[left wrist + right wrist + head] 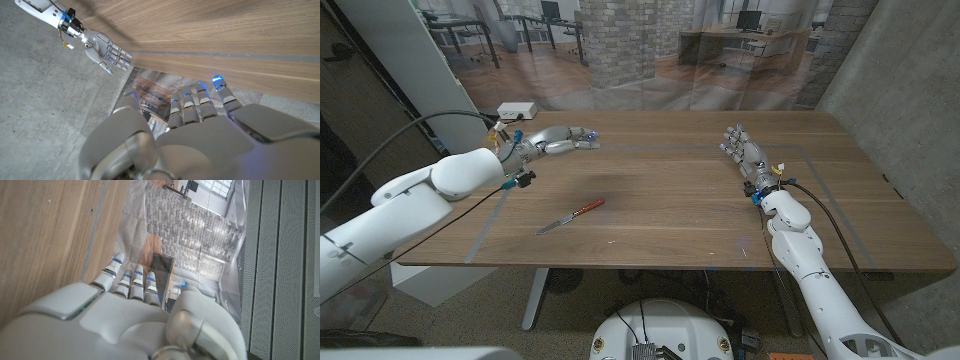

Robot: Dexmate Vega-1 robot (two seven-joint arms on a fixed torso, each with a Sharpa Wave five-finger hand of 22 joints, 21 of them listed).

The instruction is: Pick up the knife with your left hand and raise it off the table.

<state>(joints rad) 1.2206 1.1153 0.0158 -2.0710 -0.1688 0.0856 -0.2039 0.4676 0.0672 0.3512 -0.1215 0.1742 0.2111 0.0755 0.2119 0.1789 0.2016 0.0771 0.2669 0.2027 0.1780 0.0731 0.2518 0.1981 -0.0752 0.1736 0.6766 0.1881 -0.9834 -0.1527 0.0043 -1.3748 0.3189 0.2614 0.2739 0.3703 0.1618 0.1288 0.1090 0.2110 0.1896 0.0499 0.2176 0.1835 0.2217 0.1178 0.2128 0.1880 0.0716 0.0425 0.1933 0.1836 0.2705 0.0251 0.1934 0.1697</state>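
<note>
Right, nearest me on the bench (670,215) lies the one knife (571,215), red handle pointing away and to the right, blade toward the near edge, a little left of centre. Nothing touches it.

My left hand (552,141) hovers well beyond the knife, toward the far left, fingers stretched out and spread, holding nothing. My right hand (744,152) waits at the far right with its fingers straight and apart, also holding nothing; I can see it across the bench from the left wrist camera too (105,51).

So the step in hand is the reach, I judge, with the grasp not yet begun. To do it well I would pull the left hand back toward me and down until it hangs over the red handle, turn the wrist so the fingers cross the handle, and pinch there, not on the thin blade, which lies flat and would likely slip. Then lift straight up.

Count: one knife, two hands, and one small white box (517,109) at the far left edge.
</note>
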